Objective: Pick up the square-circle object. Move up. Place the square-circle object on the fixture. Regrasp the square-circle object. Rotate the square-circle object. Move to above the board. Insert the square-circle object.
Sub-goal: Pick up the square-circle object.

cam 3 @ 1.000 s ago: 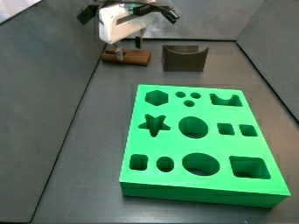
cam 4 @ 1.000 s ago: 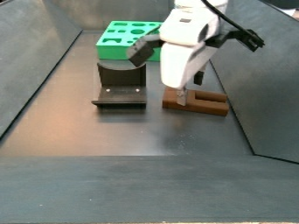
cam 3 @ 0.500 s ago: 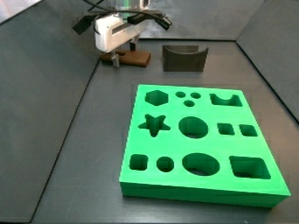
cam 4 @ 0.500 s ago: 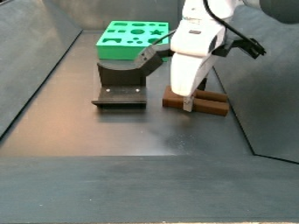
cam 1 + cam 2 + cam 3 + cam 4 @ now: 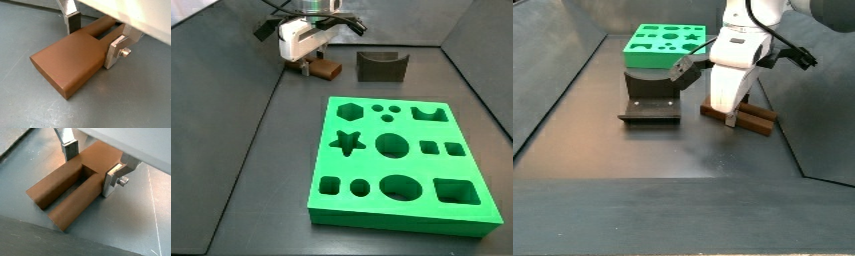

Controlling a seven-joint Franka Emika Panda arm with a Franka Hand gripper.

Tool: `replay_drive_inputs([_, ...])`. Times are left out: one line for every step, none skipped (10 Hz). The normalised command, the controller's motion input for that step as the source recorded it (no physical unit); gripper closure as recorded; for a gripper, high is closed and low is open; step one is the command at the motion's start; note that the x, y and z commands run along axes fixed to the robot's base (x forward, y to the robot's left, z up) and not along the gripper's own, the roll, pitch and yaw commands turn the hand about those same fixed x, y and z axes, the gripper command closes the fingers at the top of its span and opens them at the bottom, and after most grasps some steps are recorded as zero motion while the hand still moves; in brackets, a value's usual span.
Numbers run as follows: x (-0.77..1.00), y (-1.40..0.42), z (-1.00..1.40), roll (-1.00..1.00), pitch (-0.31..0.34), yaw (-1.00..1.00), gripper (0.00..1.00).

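The pincer [image 5: 90, 164] is down at the desk [image 5: 251, 150], its silver fingers [image 5: 115, 179] straddling the middle of the square-circle object [image 5: 67, 195]. In both wrist views a plate stands on each flank of the brown wood, close against it, but whether the pads are already pressing cannot be told. The piece lies flat on the desk, and in a wrist view it shows two long bars with a channel between them. Straddling it low probably sets up a firm sideways hold for the lift.

In a side view the square-circle object [image 5: 325, 69] lies at the far end, just left of the fixture [image 5: 381, 66] and apart from it. The fixture's curved notch is empty, as it would need to be to receive the piece. The board [image 5: 401, 160] lies nearer, well apart, and all its cut-outs are vacant.
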Motion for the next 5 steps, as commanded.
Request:
replay_drive_inputs([0.0, 0.0, 0.0, 0.0, 0.0, 0.0, 1.0])
replay_drive_inputs([0.0, 0.0, 0.0, 0.0, 0.0, 0.0, 1.0])
replay_drive_inputs([0.0, 0.0, 0.0, 0.0, 0.0, 0.0, 1.0])
replay_drive_inputs([0.0, 0.0, 0.0, 0.0, 0.0, 0.0, 1.0])
replay_drive_inputs([0.0, 0.0, 0.0, 0.0, 0.0, 0.0, 1.0])
